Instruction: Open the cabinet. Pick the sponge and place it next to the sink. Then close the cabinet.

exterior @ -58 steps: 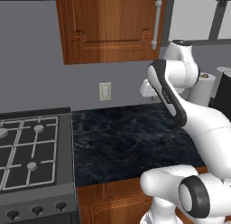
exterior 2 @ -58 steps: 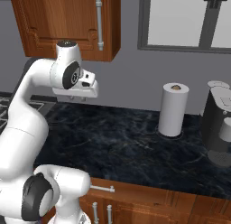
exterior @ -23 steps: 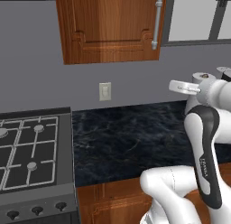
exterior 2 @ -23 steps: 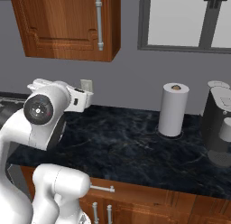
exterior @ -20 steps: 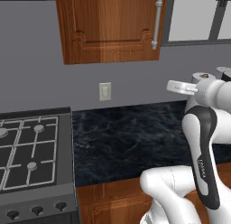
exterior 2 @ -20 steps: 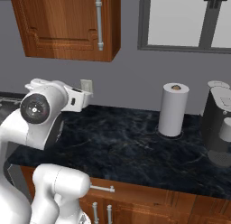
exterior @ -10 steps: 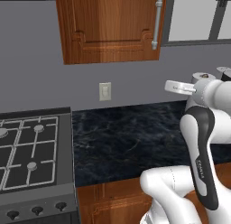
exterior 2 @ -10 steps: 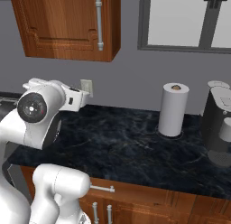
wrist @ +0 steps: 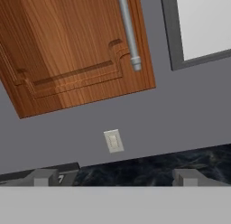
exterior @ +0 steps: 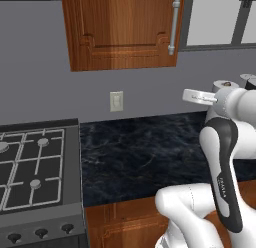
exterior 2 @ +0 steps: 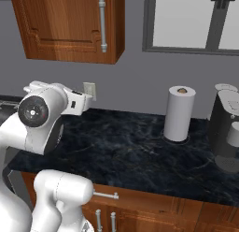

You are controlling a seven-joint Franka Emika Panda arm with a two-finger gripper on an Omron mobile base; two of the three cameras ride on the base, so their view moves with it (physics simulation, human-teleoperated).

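Observation:
The reddish-brown cabinet [exterior: 120,27] hangs on the wall with its door shut. Its long silver handle [exterior: 174,24] runs down the door's right edge. My gripper [exterior: 187,95] hovers above the counter, below and right of the handle and well apart from it. In the right base view the gripper [exterior 2: 89,101] points at the wall under the cabinet [exterior 2: 60,20]. In the hand view the cabinet [wrist: 67,42] and its handle [wrist: 128,29] stand ahead, and the gripper [wrist: 115,178] is open and holds nothing. The sponge and the sink are out of view.
A gas stove [exterior: 30,157] sits at the counter's left end. A wall outlet [exterior: 116,101] is under the cabinet. On the dark marble counter [exterior 2: 140,147] stand a paper towel roll [exterior 2: 179,113] and a coffee machine [exterior 2: 226,133] at the right, below a window [exterior 2: 186,18].
The arm has swung up and round, so the hand now faces the wall under the cabinet. In the last second the hand crept slightly left. The jaws stayed open.

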